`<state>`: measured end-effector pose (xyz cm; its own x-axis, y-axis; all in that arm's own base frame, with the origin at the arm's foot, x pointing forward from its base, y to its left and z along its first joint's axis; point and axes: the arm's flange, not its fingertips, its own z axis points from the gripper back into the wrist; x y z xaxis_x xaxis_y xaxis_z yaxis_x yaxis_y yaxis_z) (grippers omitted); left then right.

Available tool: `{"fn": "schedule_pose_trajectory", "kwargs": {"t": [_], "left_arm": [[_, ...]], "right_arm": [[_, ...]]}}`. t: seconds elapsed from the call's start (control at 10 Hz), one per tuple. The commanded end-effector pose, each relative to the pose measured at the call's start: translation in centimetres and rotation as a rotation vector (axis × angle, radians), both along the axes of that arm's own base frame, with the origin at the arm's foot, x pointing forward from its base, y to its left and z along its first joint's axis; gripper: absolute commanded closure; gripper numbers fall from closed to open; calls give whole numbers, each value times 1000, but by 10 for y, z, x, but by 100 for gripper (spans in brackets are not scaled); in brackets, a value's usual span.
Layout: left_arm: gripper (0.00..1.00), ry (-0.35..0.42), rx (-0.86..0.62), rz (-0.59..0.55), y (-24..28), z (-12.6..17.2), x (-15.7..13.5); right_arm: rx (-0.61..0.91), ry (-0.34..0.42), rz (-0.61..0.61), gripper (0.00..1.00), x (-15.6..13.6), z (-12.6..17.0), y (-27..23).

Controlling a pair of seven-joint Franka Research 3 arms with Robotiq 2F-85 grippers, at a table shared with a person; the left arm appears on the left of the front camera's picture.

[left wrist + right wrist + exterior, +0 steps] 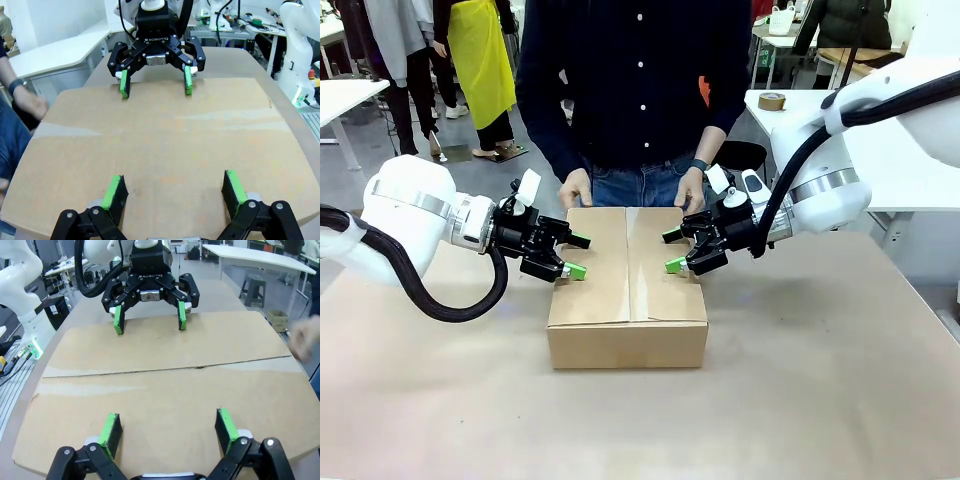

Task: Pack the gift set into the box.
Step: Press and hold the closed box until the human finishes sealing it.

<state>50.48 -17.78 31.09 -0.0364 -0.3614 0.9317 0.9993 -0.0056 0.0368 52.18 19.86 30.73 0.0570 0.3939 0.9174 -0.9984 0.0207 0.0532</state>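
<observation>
Cardboard box [627, 290]: top flaps folded flat. Left claw [568, 256] and right claw [675, 250]: both spread, above opposite edges. Advised: press both flaps evenly, clear of person's hands [576, 190].

The closed flaps of the box [627, 262] hide whatever lies inside. At the table's far edge the person's hands [576, 189] are partly hidden behind the box. In the right wrist view one hand [306, 339] is a blur at the picture's right edge; in the left wrist view the person's forearm [20, 95] is cut off at the left edge.
</observation>
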Motion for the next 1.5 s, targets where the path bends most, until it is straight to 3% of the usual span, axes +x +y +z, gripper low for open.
{"fn": "schedule_pose_trajectory", "kwargs": {"t": [0.0,1.4], "left_arm": [[0,-7,1,-3,0,-1,-1],[0,-7,1,-3,0,-1,-1]], "right_arm": [[-7,0,-2,0,0,-1,1],[-7,0,-2,0,0,-1,1]]}}
